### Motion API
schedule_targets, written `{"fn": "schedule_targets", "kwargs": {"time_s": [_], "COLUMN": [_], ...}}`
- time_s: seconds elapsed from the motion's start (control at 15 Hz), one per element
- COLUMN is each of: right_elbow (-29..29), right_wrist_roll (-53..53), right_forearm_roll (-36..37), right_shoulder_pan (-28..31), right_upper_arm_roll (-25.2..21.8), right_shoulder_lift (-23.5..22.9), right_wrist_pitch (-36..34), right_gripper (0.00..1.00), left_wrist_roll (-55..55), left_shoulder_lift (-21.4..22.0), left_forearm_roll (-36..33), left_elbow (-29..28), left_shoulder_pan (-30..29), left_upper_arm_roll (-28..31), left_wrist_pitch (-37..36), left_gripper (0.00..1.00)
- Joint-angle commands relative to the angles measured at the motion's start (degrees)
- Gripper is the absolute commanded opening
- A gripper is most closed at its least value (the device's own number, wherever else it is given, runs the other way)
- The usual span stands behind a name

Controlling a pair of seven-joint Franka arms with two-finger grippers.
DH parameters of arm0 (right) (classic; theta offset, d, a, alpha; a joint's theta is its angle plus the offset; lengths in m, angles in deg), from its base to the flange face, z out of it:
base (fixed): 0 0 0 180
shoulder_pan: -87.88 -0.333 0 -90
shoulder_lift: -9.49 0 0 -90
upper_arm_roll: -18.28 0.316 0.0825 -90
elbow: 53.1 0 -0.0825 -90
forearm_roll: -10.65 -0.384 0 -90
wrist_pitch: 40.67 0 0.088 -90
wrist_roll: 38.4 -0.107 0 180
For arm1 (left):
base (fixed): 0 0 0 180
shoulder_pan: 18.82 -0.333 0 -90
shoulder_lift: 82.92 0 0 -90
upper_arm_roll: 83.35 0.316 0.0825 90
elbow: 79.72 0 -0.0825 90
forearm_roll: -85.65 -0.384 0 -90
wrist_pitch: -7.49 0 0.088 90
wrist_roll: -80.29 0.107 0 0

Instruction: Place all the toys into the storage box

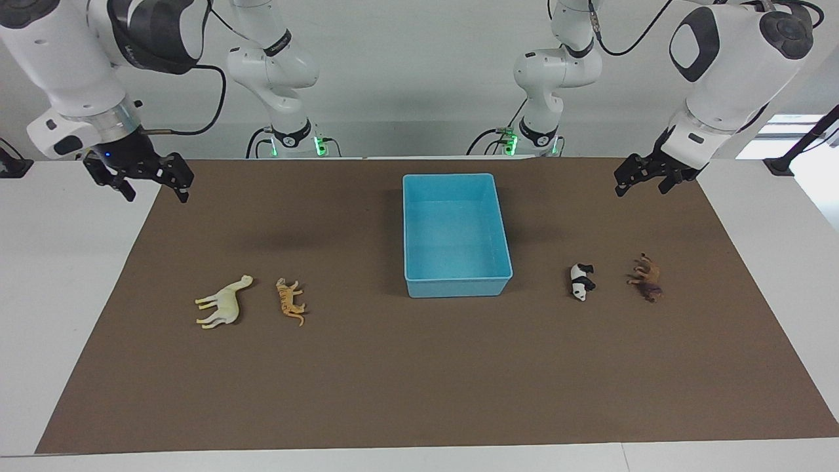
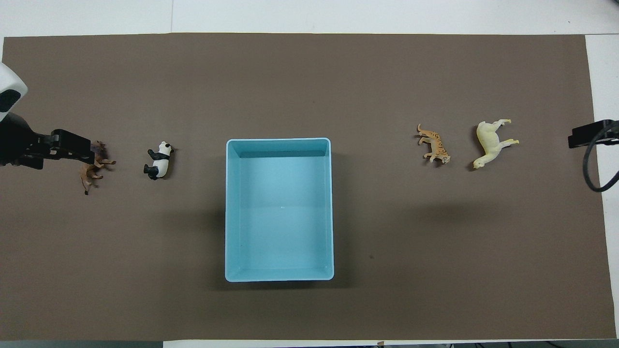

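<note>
The light blue storage box (image 1: pixel 457 287) stands empty mid-table; it also shows in the overhead view (image 2: pixel 279 278). The cream long-necked toy (image 1: pixel 223 305) (image 2: pixel 489 144) and the orange tiger (image 1: pixel 290 300) (image 2: pixel 434 144) lie toward the right arm's end. The panda (image 1: pixel 581 280) (image 2: pixel 158 162) and the brown lion (image 1: pixel 647 278) (image 2: pixel 92 173) lie toward the left arm's end. My right gripper (image 1: pixel 156 193) (image 2: pixel 585 135) is open, raised over the mat's edge. My left gripper (image 1: pixel 641 187) (image 2: pixel 72 146) is open, raised, and partly covers the lion from above.
A brown mat (image 1: pixel 419 380) covers most of the white table (image 1: pixel 59 275). All the toys lie on their sides on the mat, farther from the robots than the box's middle. Both arm bases stand at the table's robot end.
</note>
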Motion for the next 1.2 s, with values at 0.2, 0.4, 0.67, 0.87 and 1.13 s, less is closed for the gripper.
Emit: {"fn": "schedule_targets", "kwargs": {"time_s": [0.2, 0.4, 0.67, 0.87, 1.13], "right_elbow": [15.5, 15.7, 17.6, 17.8, 17.8], "right_wrist_roll": [2.8, 3.8, 13.9, 20.7, 24.7], "right_forearm_roll": [0.2, 0.2, -0.2, -7.1, -11.0], "right_shoulder_pan": [-0.1, -0.2, 0.3, 0.2, -0.2], "right_upper_arm_roll": [-0.2, -0.2, 0.0, 0.1, 0.0], "right_shoulder_lift": [-0.1, -6.1, -10.8, -12.7, -16.9], "right_wrist_pitch": [17.0, 23.8, 33.5, 36.1, 42.0], "right_gripper": [1.0, 1.0, 1.0, 1.0, 1.0], "left_wrist_roll": [0.4, 0.4, -1.8, -2.2, -3.0], "left_shoulder_lift": [1.6, 1.6, 2.5, 2.7, -0.3], "left_forearm_roll": [0.6, 0.6, -0.1, -0.1, -0.2], "left_elbow": [-1.8, -1.8, -5.4, -11.5, -20.1], "left_shoulder_pan": [-0.6, -0.6, -0.8, -0.8, -0.2], "left_upper_arm_roll": [-0.3, -0.3, -0.1, -0.2, -0.2], "left_wrist_pitch": [1.6, 1.5, 5.7, 16.1, 31.3], "left_gripper": [1.0, 1.0, 1.0, 1.0, 1.0]}}
